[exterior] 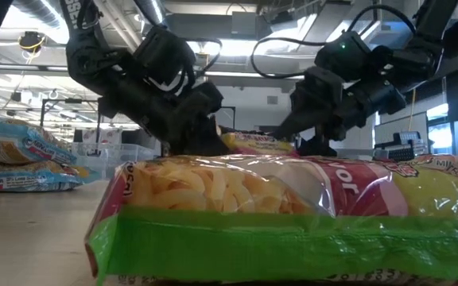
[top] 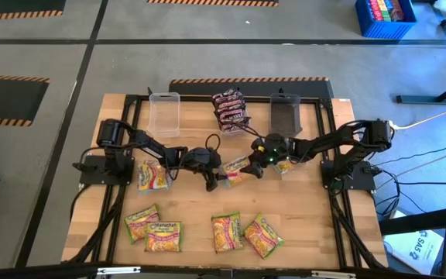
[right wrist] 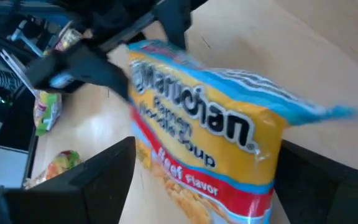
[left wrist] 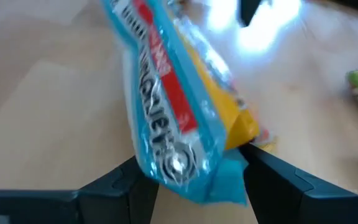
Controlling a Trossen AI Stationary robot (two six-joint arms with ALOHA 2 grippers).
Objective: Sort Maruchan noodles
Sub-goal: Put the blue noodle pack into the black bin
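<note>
Item: yellow-orange blue-edged packet [top: 235,165], pinched at one end by the left gripper [top: 217,180]. The right gripper [top: 255,164] is spread wide around its other end, nothing clamped. That end is best seated fully between the fingers before the left grip is eased.

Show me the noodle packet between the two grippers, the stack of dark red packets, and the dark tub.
Blue-edged noodle packet [right wrist: 210,134], right wrist view, on its yellow printed face.
Stack of dark red packets [top: 230,110], high view, middle of the stack.
Dark tub [top: 285,115], high view, its floor.

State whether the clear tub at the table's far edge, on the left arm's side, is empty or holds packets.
Empty: in the high view the clear tub shows only bare wood through its bottom, while maroon packets stand stacked beside it.
</note>
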